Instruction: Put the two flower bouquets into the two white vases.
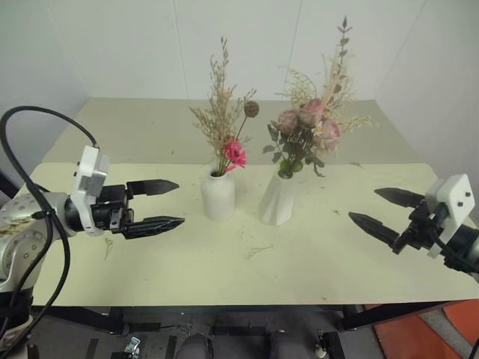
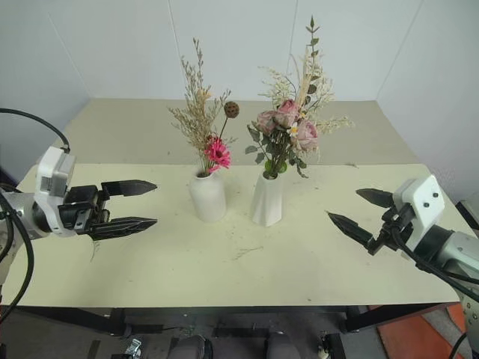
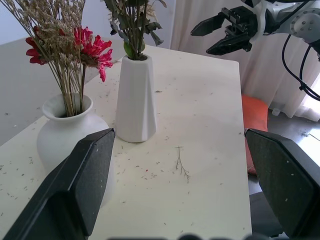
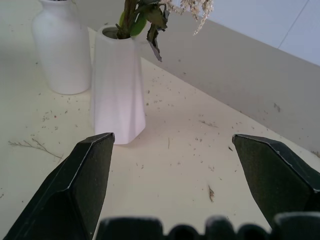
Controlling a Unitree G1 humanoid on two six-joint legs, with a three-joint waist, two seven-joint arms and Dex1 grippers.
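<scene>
On the cream table (image 1: 299, 262) stand two white vases side by side. The rounded vase (image 1: 218, 194) holds the thin bouquet (image 1: 224, 123) of beige grasses with a magenta flower and a brown pod. The faceted cone vase (image 1: 279, 198) holds the fuller bouquet (image 1: 310, 123) of pale pink roses and green leaves. My left gripper (image 1: 165, 203) hovers open to the left of the rounded vase, pointing at it, with nothing between its fingers. To the right of the cone vase my right gripper (image 1: 383, 212) is open and empty, well apart from it.
Bits of dried plant and a small twig (image 1: 258, 249) are scattered on the table in front of the vases. White walls close the table in at the back and sides. An orange surface (image 1: 426, 336) lies on the floor at the right.
</scene>
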